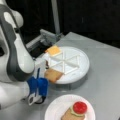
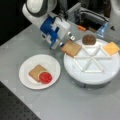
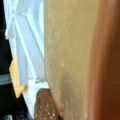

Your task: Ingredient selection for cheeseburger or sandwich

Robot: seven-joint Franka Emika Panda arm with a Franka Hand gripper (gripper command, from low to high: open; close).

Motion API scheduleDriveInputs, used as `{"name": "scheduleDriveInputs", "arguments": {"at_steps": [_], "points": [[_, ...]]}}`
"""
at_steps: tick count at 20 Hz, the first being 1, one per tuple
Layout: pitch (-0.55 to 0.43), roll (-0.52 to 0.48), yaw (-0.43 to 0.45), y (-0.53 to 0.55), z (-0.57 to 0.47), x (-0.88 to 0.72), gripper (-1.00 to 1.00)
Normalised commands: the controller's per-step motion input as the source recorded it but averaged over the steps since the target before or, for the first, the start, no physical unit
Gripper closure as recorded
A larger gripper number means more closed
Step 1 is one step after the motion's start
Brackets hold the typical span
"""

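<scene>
Grey tabletop (image 2: 75, 105), black backdrop, end effector (image 2: 63, 46) at bread square (image 2: 71, 48).

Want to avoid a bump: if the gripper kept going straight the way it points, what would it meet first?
Probably the bread square on the divided tray: the gripper is already at its edge, and bread fills the wrist view. Actual contact is unclear.

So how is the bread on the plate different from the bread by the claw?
The plate bread lies flat on the paper plate with lettuce and a tomato on it; the tray bread is bare. The tray bread sits at the divided tray's edge, right at the claw, the plate bread far from it. Both are tan squares.
</scene>
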Motion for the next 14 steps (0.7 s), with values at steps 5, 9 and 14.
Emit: {"name": "scheduleDriveInputs", "arguments": {"at_steps": [5, 9, 14], "points": [[-0.056, 0.217, 0.048, -0.13, -0.11, 0.27, 1.00], [-0.053, 0.210, 0.042, -0.13, -0.10, 0.29, 1.00], [-0.043, 0.200, 0.044, -0.13, -0.09, 0.31, 1.00]]}}
